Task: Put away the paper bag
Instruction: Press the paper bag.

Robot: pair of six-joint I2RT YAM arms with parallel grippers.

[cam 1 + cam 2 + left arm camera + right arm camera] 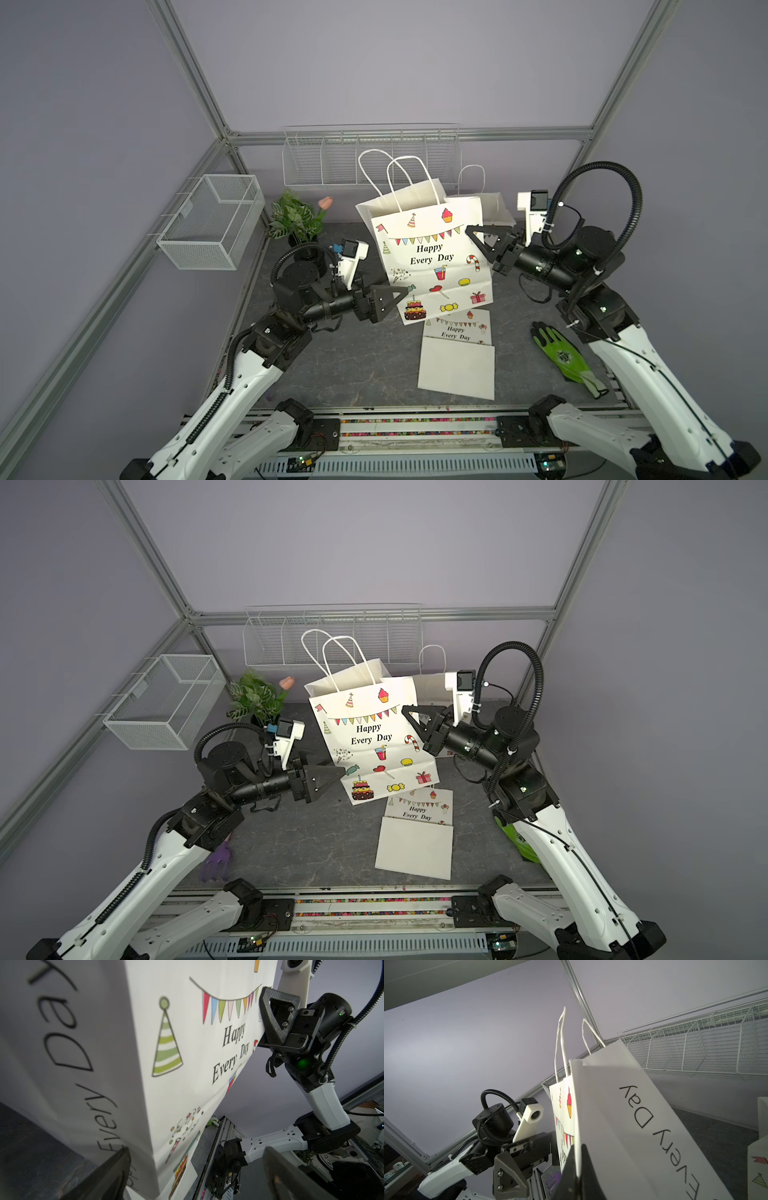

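Two grippers flanked the printed paper bag [432,257] in the middle of the dark table [353,365]. From where I stood, the right gripper [471,232] was pinched tight on the upper part of the bag's side edge, the paper caught between its fingers [589,1174]. The left gripper [399,293] had its jaws spread wide and held nothing, sitting just beside the bag's lower corner on the opposite side. The bag stood open-topped and tilted, its twisted handles [395,174] pointing up; I could not tell whether its base rested on the table. A flat bag [457,365] lay just in front of it, a green glove [563,357] lay near the right arm, and a wire rack [370,158] hung on the back wall.
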